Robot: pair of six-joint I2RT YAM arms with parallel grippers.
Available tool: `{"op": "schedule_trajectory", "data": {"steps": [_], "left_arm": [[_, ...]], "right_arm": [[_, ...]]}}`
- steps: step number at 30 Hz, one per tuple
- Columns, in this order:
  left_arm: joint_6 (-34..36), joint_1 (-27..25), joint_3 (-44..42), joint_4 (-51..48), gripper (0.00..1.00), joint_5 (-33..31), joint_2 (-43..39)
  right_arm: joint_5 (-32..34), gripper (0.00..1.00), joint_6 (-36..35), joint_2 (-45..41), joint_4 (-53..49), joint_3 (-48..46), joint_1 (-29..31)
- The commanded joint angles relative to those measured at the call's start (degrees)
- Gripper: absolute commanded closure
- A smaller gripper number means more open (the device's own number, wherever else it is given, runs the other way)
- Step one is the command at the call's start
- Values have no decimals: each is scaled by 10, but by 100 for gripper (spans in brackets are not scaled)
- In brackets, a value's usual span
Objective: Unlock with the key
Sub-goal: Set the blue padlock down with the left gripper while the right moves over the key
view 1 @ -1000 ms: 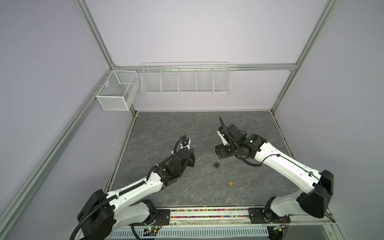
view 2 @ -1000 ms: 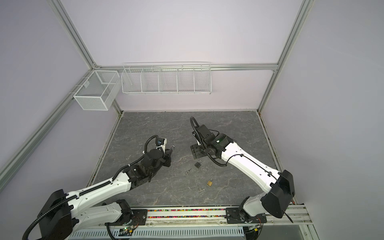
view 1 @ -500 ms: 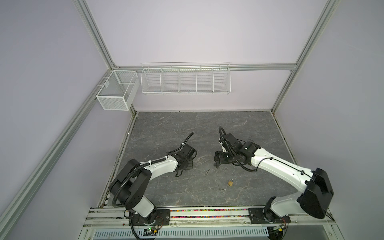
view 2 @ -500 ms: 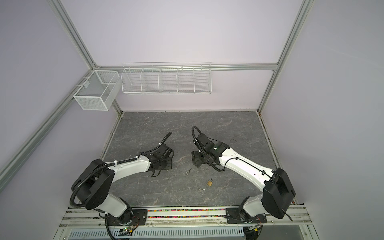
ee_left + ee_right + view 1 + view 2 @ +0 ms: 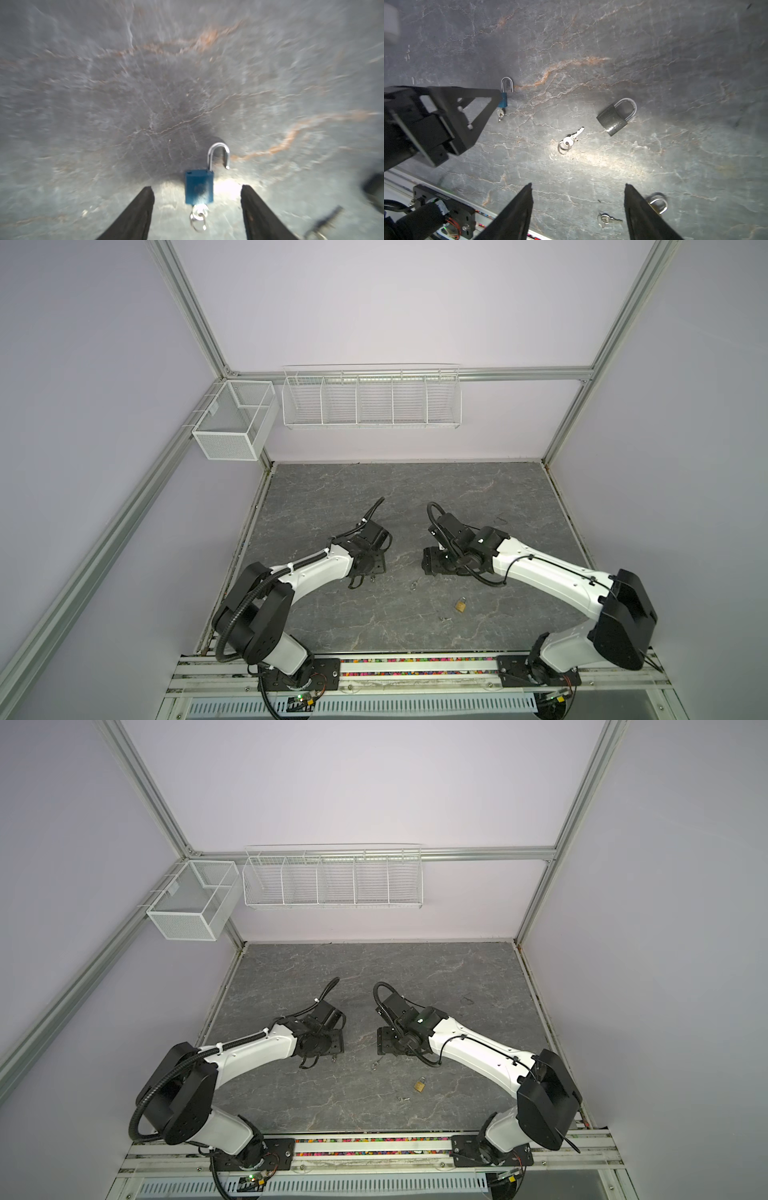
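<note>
On the left of both top views we see the left arm bent low over the grey, veined tabletop point(image 5: 374, 489). The left gripper point(image 5: 196, 187) points down at the surface with its fingers spread wide and nothing pinched between them. The blue padlock point(image 5: 199, 187) lies flat on the tabletop between those fingers. The blurred left wrist view shows bare surface on each side of its body, so neither finger touches it there. In the right wrist view one left finger overlaps the edge of the blue body, and from there we cannot tell whether they meet. The shackle point(image 5: 218, 152) stands open, with one leg seated in the body and the other ending free above it. The inserted key point(image 5: 199, 213) sticks out of the opposite end, with a ring hanging from it.

Further right, between the two arms, we find a loose key point(image 5: 572, 138) on its ring. Just beside it is a grey padlock point(image 5: 614, 118) whose shackle runs into the body on both legs. The right gripper point(image 5: 578, 186) hangs over this patch, its fingers spread apart and empty. Nearer the robot's base lies a brass padlock point(image 5: 460, 605), partly hidden behind a right finger in the wrist view. A second loose key point(image 5: 607, 219) lies near it.
</note>
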Motion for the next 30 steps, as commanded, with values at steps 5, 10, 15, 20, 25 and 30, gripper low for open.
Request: {"op": "schedule_trajectory", "data": {"steps": [5,10,15,20,25,30], "left_arm": [[10,9,4,-12,33,-34,-135],[28,14,-38,45,33,-52,-228],[30,19,-54,60,34,-51,-279],[34,19,-59,45,34,-58,-301],[33,19,-69,52,34,-60,-322],[37,20,-73,53,34,-61,-329]], "right_arm": [[6,34,165,52,40,-14,53],[30,37,252,70,62,-29,81],[48,38,336,96,68,-33,99],[62,42,393,123,91,-37,105],[57,46,424,169,97,-11,106],[61,52,444,195,118,-8,103]]}}
